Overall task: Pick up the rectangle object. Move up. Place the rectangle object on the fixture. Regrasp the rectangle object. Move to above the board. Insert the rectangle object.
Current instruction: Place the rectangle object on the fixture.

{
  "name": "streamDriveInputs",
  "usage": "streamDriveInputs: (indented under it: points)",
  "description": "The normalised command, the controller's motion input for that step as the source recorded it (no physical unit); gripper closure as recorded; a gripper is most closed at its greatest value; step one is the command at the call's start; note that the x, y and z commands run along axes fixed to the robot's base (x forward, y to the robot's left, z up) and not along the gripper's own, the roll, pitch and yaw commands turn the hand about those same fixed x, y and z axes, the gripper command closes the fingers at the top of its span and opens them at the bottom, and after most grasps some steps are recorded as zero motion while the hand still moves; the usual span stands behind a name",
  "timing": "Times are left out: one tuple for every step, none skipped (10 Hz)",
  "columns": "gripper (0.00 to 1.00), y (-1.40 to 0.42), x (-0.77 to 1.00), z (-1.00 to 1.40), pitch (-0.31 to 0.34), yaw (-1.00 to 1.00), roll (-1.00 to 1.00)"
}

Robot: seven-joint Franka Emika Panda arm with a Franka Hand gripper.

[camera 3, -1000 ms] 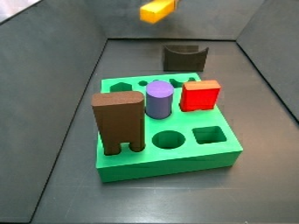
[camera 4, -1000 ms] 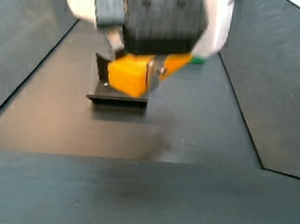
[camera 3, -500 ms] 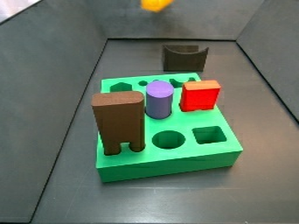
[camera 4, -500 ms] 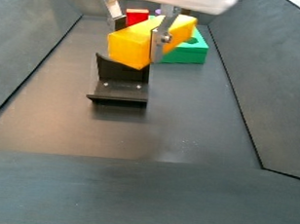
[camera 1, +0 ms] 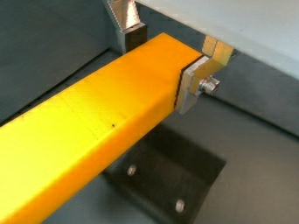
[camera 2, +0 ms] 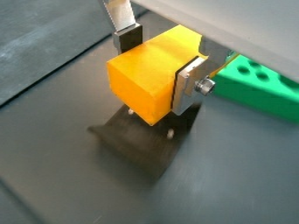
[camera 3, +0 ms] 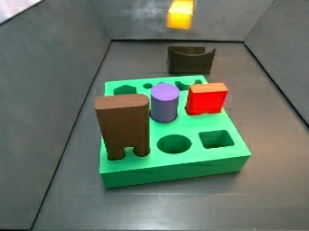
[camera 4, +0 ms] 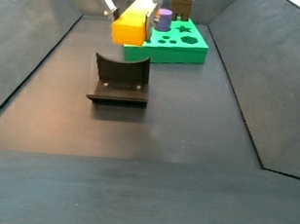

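My gripper (camera 1: 163, 61) is shut on the rectangle object (camera 1: 93, 131), a long yellow-orange bar, near one end of it. In a wrist view the bar's square end (camera 2: 149, 74) faces the camera and the gripper (camera 2: 160, 63) holds it above the dark fixture (camera 2: 140, 144). In a side view the bar (camera 4: 129, 26) hangs high over the far side of the fixture (camera 4: 120, 80), with the gripper (camera 4: 132, 7) mostly cut off. In a side view the bar (camera 3: 180, 13) shows blurred above the fixture (camera 3: 191, 60). The green board (camera 3: 182, 158) lies nearer that camera.
On the board stand a tall brown arch-legged block (camera 3: 122, 126), a purple cylinder (camera 3: 164, 102) and a red cube (camera 3: 207, 98). A round hole (camera 3: 174, 143) and a square hole (camera 3: 215, 139) are open at the board's front. Sloped dark walls bound the floor.
The gripper has moved with the bar toward the board. The bar stays gripped.
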Motion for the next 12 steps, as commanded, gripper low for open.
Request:
streamDriveInputs:
  points:
    - [1.0, -0.9, 0.19, -0.15, 0.034, 0.47, -0.09]
    - [1.0, -0.64, 0.15, -0.11, 0.03, 0.3, -0.06]
    - [1.0, -0.3, 0.1, -0.06, 0.034, 0.17, -0.02]
    - [1.0, 0.82, 0.21, 0.47, -0.014, 0.21, -1.0]
    - [1.0, 0.85, 0.2, 0.48, -0.014, 0.2, -1.0]
    - [1.0, 0.65, 0.1, 0.27, 0.035, 0.15, -1.0]
    - [1.0, 0.54, 0.09, 0.19, 0.047, 0.14, -1.0]
    - [1.0, 0.28, 0.08, 0.08, 0.09, 0.12, -1.0]
    - [1.0, 0.16, 0.09, 0.06, 0.122, 0.11, -1.0]
    - [1.0, 0.08, 0.1, 0.01, 0.164, 0.04, -0.71]
    - [1.0, 0.08, 0.09, 0.01, 0.167, 0.02, -0.6]
    - [1.0, 0.06, 0.08, 0.01, 0.158, -0.03, -0.38]
